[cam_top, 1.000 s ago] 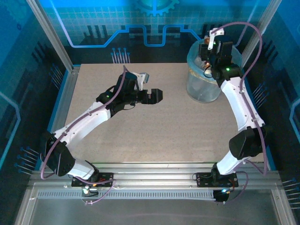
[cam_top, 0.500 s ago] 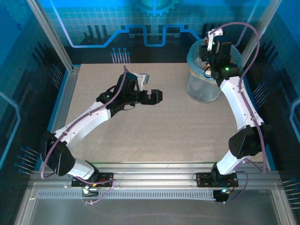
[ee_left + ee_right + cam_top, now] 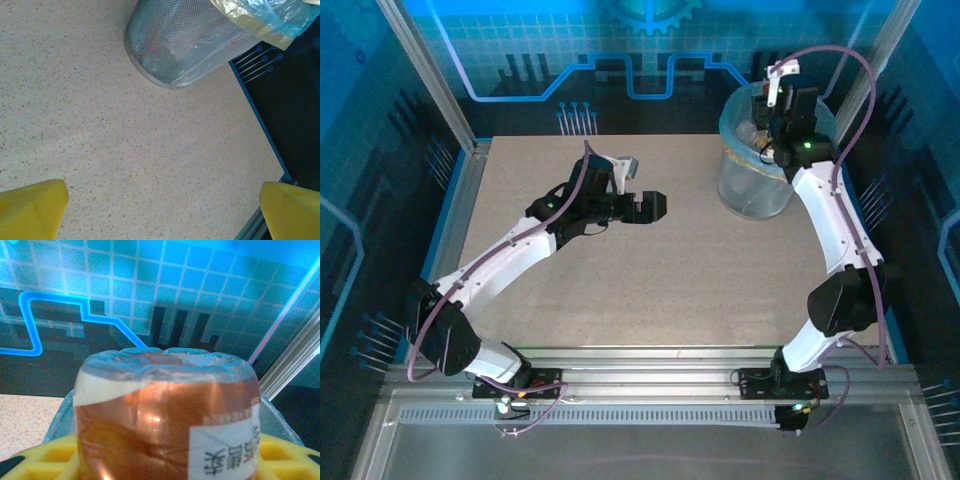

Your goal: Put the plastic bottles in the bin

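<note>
Bottle (image 3: 165,410) is squeezed in the right claw (image 3: 770,140), over the far bin (image 3: 750,195) I think. Next: let go. Left claw (image 3: 653,204) gapes.

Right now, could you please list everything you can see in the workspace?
clear plastic bottle with a brown label: one, brown and clear, held over the bin's mouth
round translucent grey bin with a light blue bag liner: one, grey and blue, far right of the table
speckled beige table: one, beige, beneath both arms
left fingers: two, yellow, wide apart above bare table
right fingers: two, yellow, closed on the bottle
</note>
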